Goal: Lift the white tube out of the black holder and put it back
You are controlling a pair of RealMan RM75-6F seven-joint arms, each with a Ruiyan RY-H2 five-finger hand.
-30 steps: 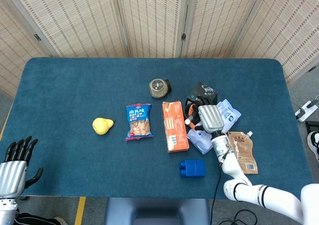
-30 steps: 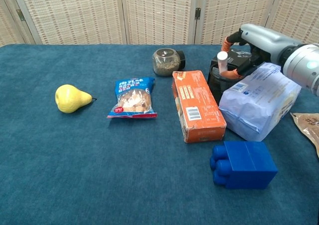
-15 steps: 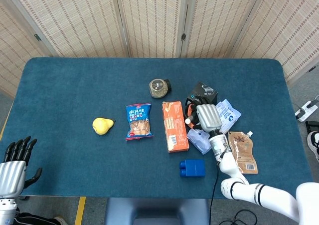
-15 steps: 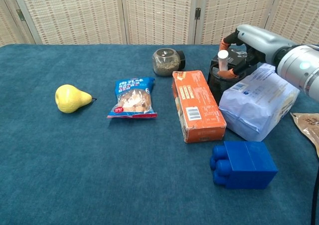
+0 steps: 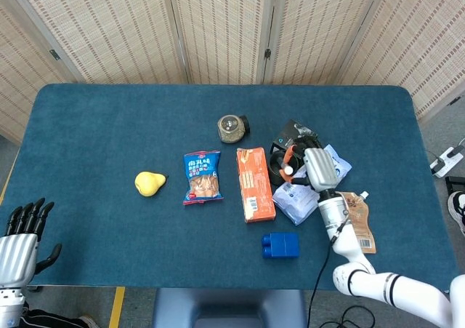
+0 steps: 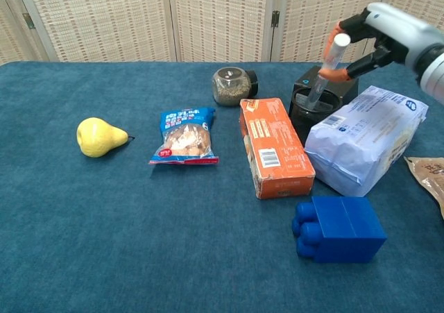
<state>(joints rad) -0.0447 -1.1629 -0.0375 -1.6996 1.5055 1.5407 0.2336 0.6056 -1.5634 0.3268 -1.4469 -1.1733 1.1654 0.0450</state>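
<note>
The white tube [image 6: 326, 67] slants up to the right, its cap high and its lower end still at the mouth of the black holder [image 6: 305, 121]. My right hand [image 6: 386, 31] grips the tube near its cap with orange-tipped fingers. Seen from the head, the right hand [image 5: 317, 168] is just right of the black holder [image 5: 276, 165], and the white tube's cap [image 5: 288, 170] shows beside it. My left hand [image 5: 22, 232] hangs off the table's near left corner, fingers apart, holding nothing.
An orange box [image 6: 274, 146] lies left of the holder and a white-and-blue bag [image 6: 364, 139] right of it. A blue block [image 6: 338, 227] sits in front, a black box [image 6: 331, 85] and a jar [image 6: 232, 85] behind. A snack bag [image 6: 186, 136] and a pear [image 6: 97, 137] lie further left.
My right hand has risen and shifted right, drawing the tube up from deep in the holder until only its lower end is at the rim. The left hand has not moved.
</note>
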